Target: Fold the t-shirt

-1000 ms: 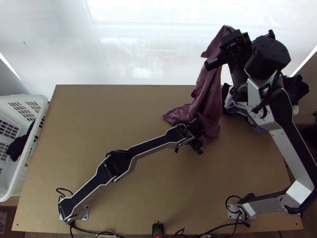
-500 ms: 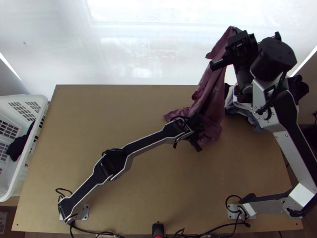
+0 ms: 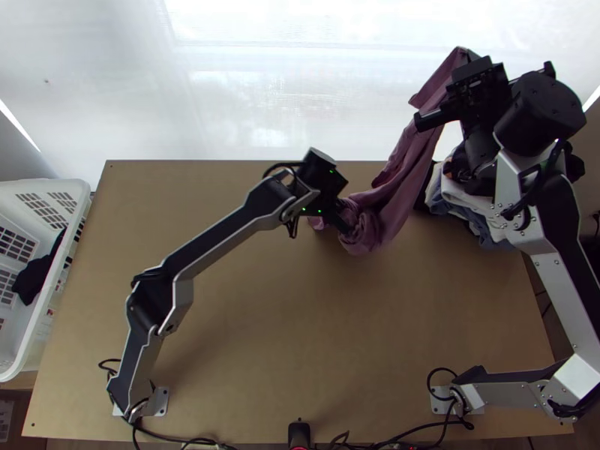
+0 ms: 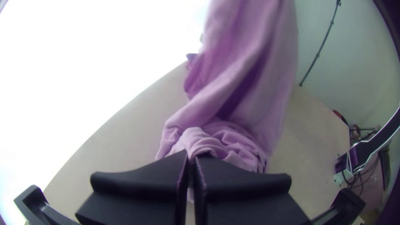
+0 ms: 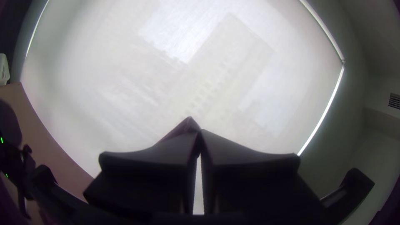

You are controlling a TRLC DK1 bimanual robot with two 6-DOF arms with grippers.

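Observation:
My left gripper (image 3: 346,216) is at the shirt's lower end, well above the table. The mauve t-shirt (image 3: 409,169) hangs in a long, slanting strip from my right gripper (image 3: 480,84), with its lower part bunched at my left gripper. In the left wrist view the left gripper (image 4: 191,160) is shut on a bunched fold of the t-shirt (image 4: 250,75), which rises away in loose folds. In the right wrist view the right gripper (image 5: 199,137) is shut on the shirt, and a small peak of the t-shirt (image 5: 188,123) sticks out beyond the fingertips.
A heap of other clothes (image 3: 457,206) lies at the far right of the table (image 3: 247,360), beneath the right arm. A white basket (image 3: 30,330) with a dark cloth (image 3: 37,274) inside stands at the left edge. A pale, bright surface (image 3: 247,90) borders the table's far side.
My left gripper has swung toward the table's far side and leftward, and the shirt's lower part has shifted farther back and bunched. The right gripper has moved rightward with the shirt's upper end.

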